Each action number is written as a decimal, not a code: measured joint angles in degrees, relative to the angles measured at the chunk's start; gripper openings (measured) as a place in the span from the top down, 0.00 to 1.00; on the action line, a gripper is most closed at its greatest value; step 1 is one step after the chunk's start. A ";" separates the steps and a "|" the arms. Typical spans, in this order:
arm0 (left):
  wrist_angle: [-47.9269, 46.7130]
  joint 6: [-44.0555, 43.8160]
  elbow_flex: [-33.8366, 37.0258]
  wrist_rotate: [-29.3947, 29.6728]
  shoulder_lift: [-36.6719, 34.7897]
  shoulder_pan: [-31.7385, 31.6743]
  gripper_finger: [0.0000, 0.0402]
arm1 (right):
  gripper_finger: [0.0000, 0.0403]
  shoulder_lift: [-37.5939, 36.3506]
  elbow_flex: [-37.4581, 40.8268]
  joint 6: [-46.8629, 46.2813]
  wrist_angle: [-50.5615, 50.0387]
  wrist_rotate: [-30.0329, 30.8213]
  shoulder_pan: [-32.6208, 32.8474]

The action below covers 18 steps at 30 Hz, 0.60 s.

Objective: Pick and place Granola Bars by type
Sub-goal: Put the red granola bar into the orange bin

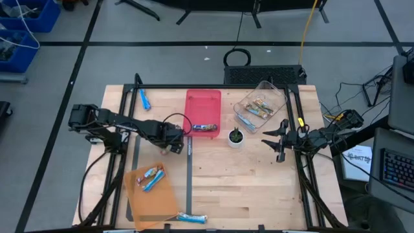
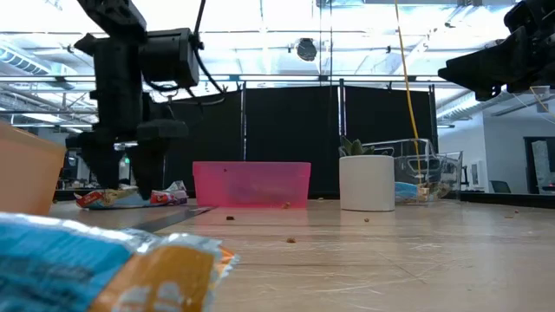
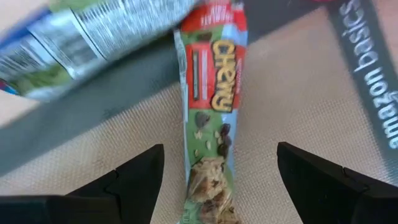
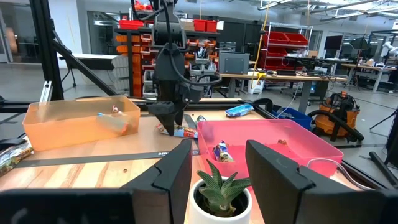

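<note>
My left gripper (image 1: pixel 173 141) is open and points down just off the pink tray's (image 1: pixel 203 103) left near corner. Its fingers (image 3: pixel 134 183) stand on either side of a red-and-green granola bar (image 3: pixel 210 118) that lies flat on the table, without touching it. A second bar (image 3: pixel 93 34) lies across that bar's far end. In the low view the gripper (image 2: pixel 130 169) stands over both bars (image 2: pixel 130 198). Another bar (image 4: pixel 222 151) lies in the pink tray. My right gripper (image 1: pixel 281 139) is open and empty at the right, beside the potted plant (image 1: pixel 235 136).
An orange tray (image 1: pixel 154 197) at the near left holds some bars (image 1: pixel 150 176). A clear container (image 1: pixel 261 107) at the far right holds several bars. Blue bars lie at the far left (image 1: pixel 143 98) and at the near edge (image 1: pixel 192 218). A black strip (image 1: pixel 189 175) runs across the table.
</note>
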State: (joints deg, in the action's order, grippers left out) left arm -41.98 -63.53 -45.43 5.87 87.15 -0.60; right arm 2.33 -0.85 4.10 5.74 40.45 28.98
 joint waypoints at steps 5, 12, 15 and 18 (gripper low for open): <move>0.04 -0.66 2.02 -2.42 0.00 0.03 0.25 | 0.65 0.00 0.00 0.00 0.00 -0.01 0.00; 0.28 -0.02 2.10 -2.48 -0.02 0.00 0.24 | 0.65 0.00 0.00 0.00 0.00 0.00 -0.01; 0.68 -0.02 2.10 -2.42 -0.02 0.00 0.25 | 0.65 0.00 0.00 0.00 0.00 -0.02 0.00; 2.17 0.32 2.10 -2.41 -0.02 0.00 0.30 | 0.65 0.00 0.00 0.02 0.00 -0.01 -0.01</move>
State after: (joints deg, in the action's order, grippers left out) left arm -39.81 -63.21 -43.33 3.46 87.13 -0.60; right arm 2.33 -0.86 4.11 5.74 40.44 28.97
